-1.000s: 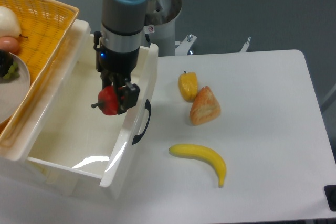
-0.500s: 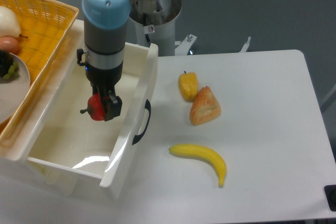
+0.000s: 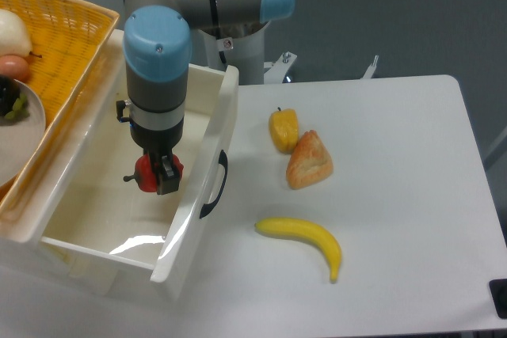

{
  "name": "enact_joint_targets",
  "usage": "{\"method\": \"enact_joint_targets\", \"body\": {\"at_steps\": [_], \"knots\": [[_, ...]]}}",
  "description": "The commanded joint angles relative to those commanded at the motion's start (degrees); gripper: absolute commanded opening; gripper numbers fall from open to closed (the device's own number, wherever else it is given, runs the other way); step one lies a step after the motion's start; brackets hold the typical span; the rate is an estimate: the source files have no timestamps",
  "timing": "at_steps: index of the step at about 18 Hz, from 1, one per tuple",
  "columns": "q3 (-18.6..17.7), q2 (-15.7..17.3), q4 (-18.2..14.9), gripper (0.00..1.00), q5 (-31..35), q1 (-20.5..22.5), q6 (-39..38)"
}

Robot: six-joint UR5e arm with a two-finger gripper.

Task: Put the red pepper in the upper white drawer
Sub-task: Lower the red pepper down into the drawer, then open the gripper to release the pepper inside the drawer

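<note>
The red pepper (image 3: 146,173) is small and glossy, its dark stem pointing left. My gripper (image 3: 158,173) is shut on it and holds it down inside the upper white drawer (image 3: 207,128), near the right wall. The drawer is pulled open toward the right, and the black curved handle (image 3: 214,186) sits on its front panel. My arm comes straight down from above and hides part of the pepper. Whether the pepper touches the drawer floor cannot be told.
A yellow wicker basket (image 3: 67,33) with a plate and food stands at the back left, over the drawer's left edge. On the white table (image 3: 396,195) lie a yellow-orange pepper (image 3: 283,129), a piece of bread (image 3: 309,160) and a banana (image 3: 305,241).
My gripper moved left and lowered into the drawer, carrying the red pepper. Nothing else moved.
</note>
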Motion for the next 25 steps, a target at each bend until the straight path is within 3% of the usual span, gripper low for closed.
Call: {"method": "enact_joint_targets", "body": {"at_steps": [5,12,17,19,25], "knots": [[-1.1,-0.2,0.8,0.15,0.0,0.0,0.0],[-2.1,-0.3,0.9,0.27,2.2,-1.4,0.0],[-2.2,-0.4,1.0,0.59,2.2,-1.4,0.0],[-2.2,-0.4,2.0,0.77,2.2,-1.4,0.0],[-2.0,0.4,4.0,0.88,1.8,-1.1,-0.1]]}}
